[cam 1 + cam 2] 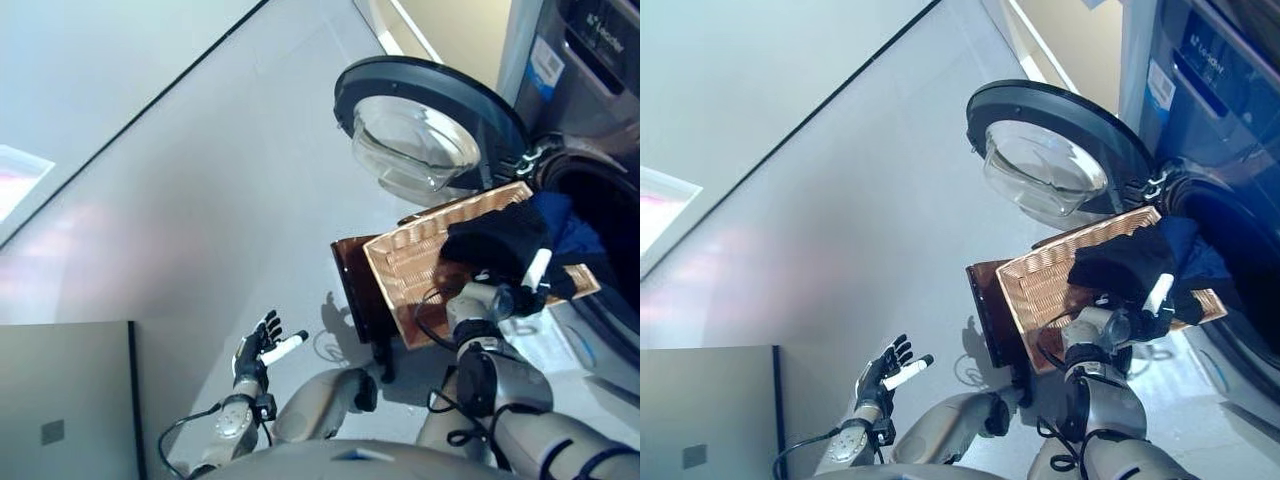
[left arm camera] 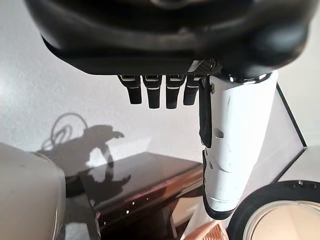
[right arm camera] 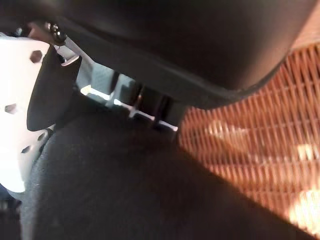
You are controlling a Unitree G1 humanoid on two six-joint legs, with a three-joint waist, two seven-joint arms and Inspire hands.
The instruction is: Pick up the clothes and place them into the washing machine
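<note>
Clearly we grip one black garment (image 1: 497,238) in our right hand (image 1: 520,290) over one wicker basket (image 1: 420,262); our left hand (image 1: 262,348) hangs open away from one washing machine (image 1: 590,150).

Black garment (image 1: 497,243); blue cloth (image 1: 565,232); orange-brown woven basket (image 1: 410,268); dark brown stand (image 1: 355,285).

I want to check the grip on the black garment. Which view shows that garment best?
The left eye view: the black garment shows whole, draped over the wicker basket with the right robot hand under it. The right eye view shows nearly the same. The right wrist view shows dark cloth up close beside the basket; the left wrist view shows none.
</note>
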